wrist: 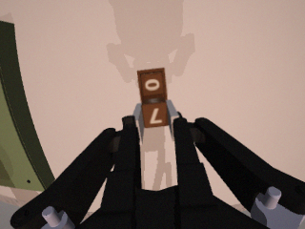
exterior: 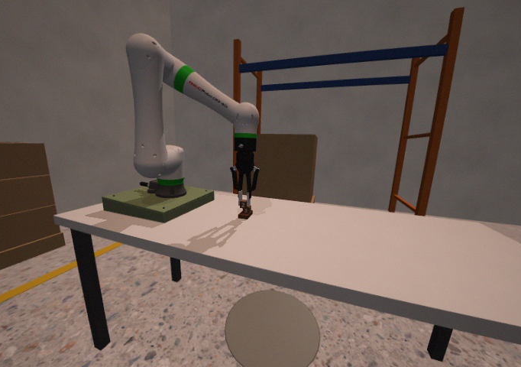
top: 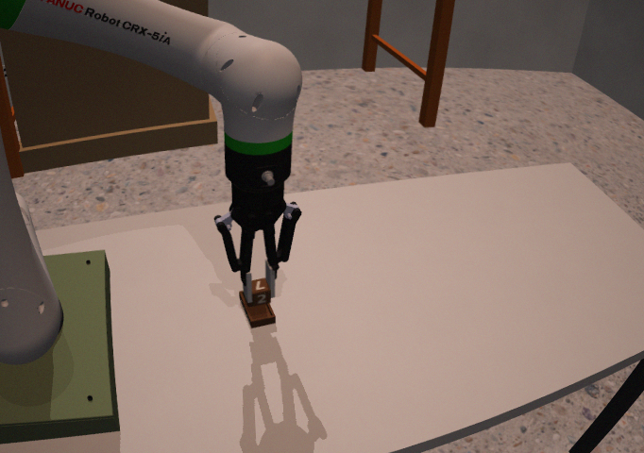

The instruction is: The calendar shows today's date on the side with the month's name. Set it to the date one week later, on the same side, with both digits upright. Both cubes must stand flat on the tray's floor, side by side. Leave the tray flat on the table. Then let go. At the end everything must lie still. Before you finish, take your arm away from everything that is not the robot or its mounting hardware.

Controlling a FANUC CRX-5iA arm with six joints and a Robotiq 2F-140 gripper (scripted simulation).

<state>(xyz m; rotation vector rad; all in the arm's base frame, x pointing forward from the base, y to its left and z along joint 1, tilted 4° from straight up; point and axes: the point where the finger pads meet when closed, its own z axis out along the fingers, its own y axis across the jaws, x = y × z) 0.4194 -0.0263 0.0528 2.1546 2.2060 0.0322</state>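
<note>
The arm (top: 259, 69) (exterior: 147, 103) is whitish grey with green bands, red and black lettering along it. The gripper (top: 260, 283) (exterior: 244, 199) (wrist: 154, 111) is black with pale grey fingertips. The upper cube (top: 260, 291) (exterior: 243, 204) (wrist: 155, 114) is brown with whitish digits; the tray (top: 262, 322) (exterior: 244, 216) is a darker reddish brown. The base plate (top: 99, 330) (exterior: 127, 209) (wrist: 7, 114) is olive green. The tabletop (top: 414, 293) (exterior: 356, 246) (wrist: 248, 86) is plain pinkish beige. The floor (top: 494, 111) (exterior: 153, 311) is speckled, with a yellow stripe (exterior: 49, 275). The rack (top: 432, 63) (exterior: 441, 112) has orange posts and blue beams (exterior: 343, 56).
</note>
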